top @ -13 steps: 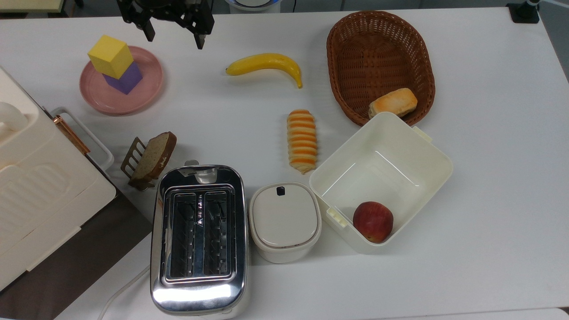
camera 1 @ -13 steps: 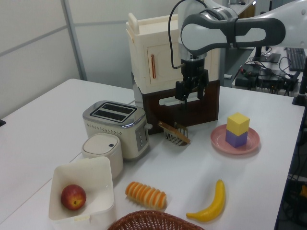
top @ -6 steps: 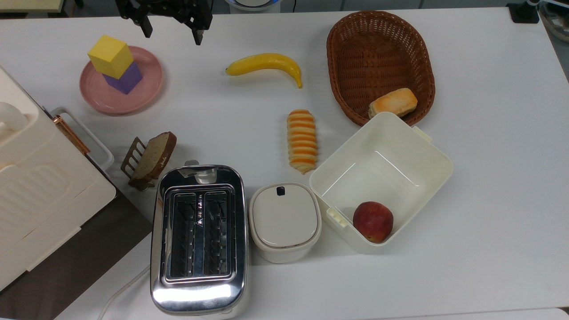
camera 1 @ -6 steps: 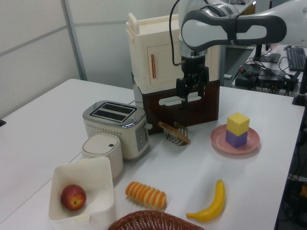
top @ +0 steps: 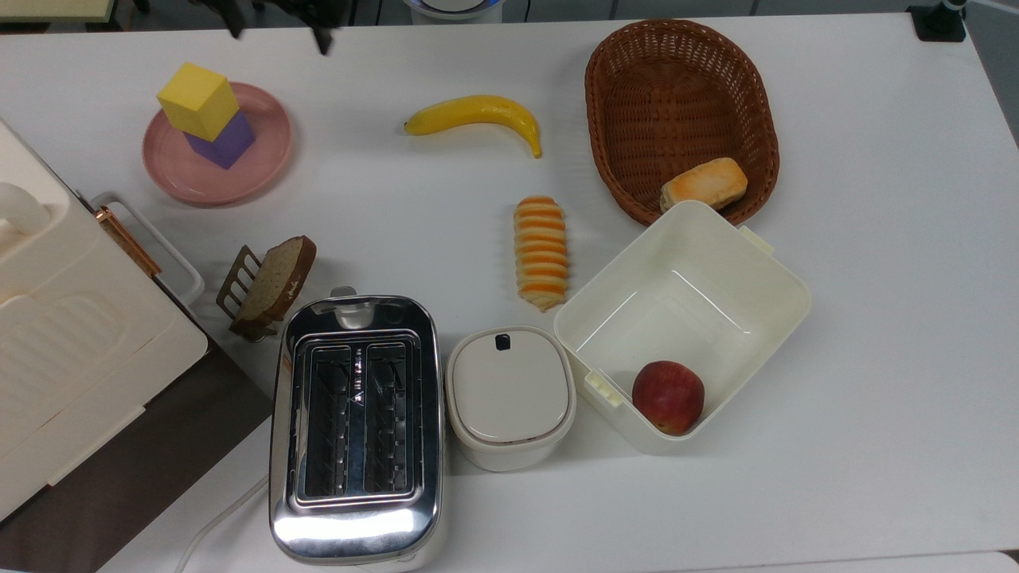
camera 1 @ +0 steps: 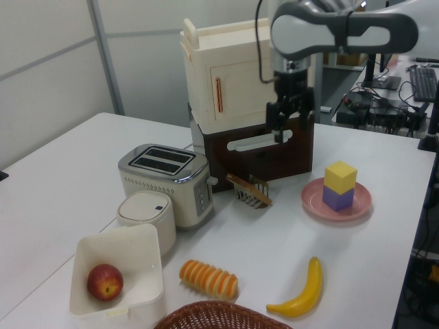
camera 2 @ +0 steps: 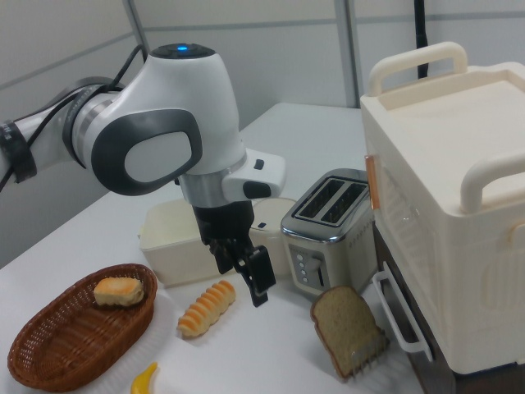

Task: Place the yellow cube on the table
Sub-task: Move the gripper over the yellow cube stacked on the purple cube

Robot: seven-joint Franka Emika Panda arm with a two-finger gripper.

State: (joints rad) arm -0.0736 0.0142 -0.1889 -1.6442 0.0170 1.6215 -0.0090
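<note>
Hanging above the large flat white tabletop with nothing between them, my arm's black two-finger gripper is showing its fingers parted wide. What I am worrying about is clipping the small matte purple cube or nudging the round pink plate on the way down, since an off-centre or too-deep close is likely toppling the stack or dragging both blocks along. Well apart from the gripper, lower and toward the left view's right, the small matte yellow foam-like cube is sitting on that purple cube on the plate.
</note>
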